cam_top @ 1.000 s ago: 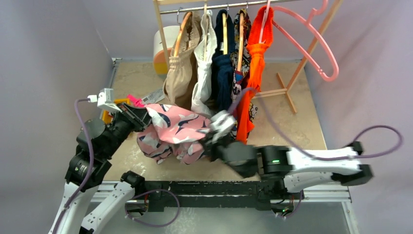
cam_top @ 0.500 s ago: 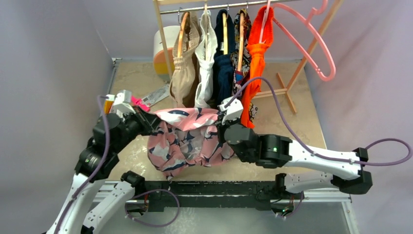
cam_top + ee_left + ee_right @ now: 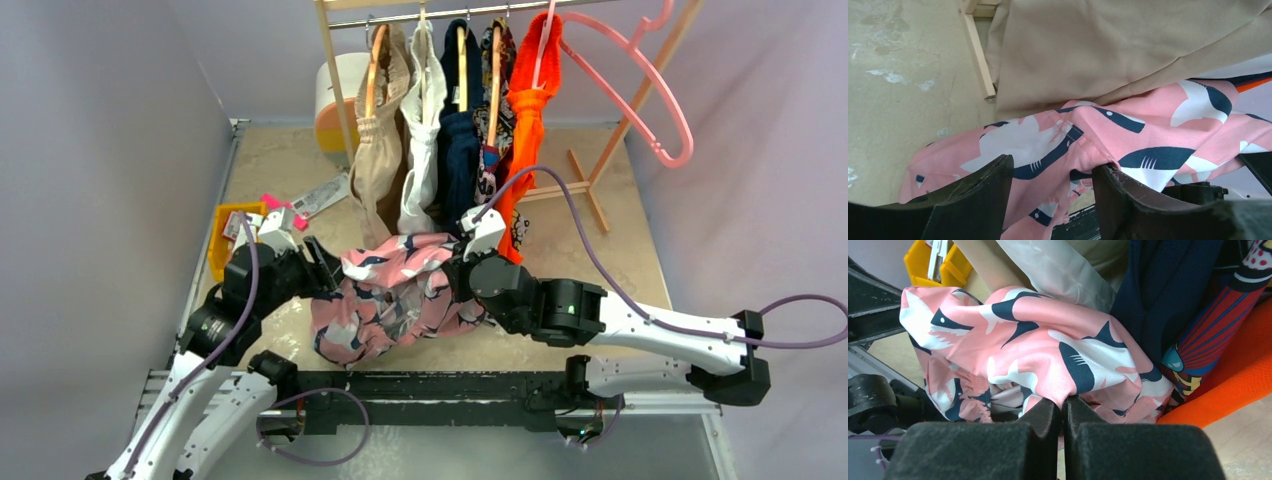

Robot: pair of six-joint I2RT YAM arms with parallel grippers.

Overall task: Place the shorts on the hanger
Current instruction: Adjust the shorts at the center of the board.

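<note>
Shorts (image 3: 400,295): a bunched pink bundle with a navy and white print, in the lower centre of the overhead frame. They are slung between the two arms and sag toward the table (image 3: 600,250). Whether the lowest fold touches the surface cannot be told.

Right gripper (image 3: 1063,407): jaws closed tight on a fold of the shorts. In the wrist view the fabric is pinched at the fingertips and spreads away to the upper left of that frame.

Left gripper (image 3: 1050,172): jaws stand apart. In its wrist view the shorts lie across the gap between the two dark fingers (image 3: 983,185), with a stitched seam running close to the right-hand finger. No pinch on the cloth is visible.

Hanger (image 3: 640,80): large and pink, hung at the upper right of the overhead frame on the end of the clothes rack (image 3: 335,60). It is tilted and sits well apart from the shorts.

Surroundings: a beige garment (image 3: 375,150), a white garment (image 3: 420,140), a navy garment (image 3: 458,140) and an orange garment (image 3: 525,120) hang side by side on the rack, just above and behind the shorts. A yellow bin (image 3: 225,235) sits on the table at centre left, near the left arm.
</note>
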